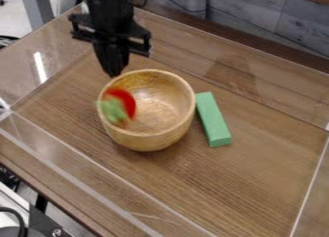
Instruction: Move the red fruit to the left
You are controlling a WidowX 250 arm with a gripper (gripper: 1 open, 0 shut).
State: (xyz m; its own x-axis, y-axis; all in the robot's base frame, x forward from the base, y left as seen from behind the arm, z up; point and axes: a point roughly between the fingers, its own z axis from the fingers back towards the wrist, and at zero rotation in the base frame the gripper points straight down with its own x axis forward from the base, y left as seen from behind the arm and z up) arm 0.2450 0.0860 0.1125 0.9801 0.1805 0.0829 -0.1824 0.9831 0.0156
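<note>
Arm [110, 17] is seen entering from the top edge of the view, L of ctr, w/ its dark body hung over the far part of the worktop [62, 144]. Pincer [113, 65] is pointed down, roughly upright, w/ tips held near the bowl's far L rim; exact ht. can't be told. Its fingers are judged to be together, w/ nothing seen clamped btwn them.

Wooden bowl [161, 99] is set upright nr ctr of the worktop, its open mouth faced up. Rim is raised all round, so side moves at low ht. are blocked by it. On the R, green block [213, 118] is laid lengthwise just beside the bowl, a narrow strip of wood being left btwn. To the L of the bowl, a broad stretch of bare wood is offered, bounded by the worktop's edge at lower L; more bare wood is shown at R and in front. Cables [18, 218] are seen past that edge, in the bottom L corner. At upper R, dark boards [290, 7] are run along the far side.

Red fruit [118, 101] is seen within the bowl's outline, at its L side, below the pincer in view and apart from it. Bright red is shown at top, pale green cap at the lower L end; outline is blurred, so contact w/ the bowl can't be confirmed.
</note>
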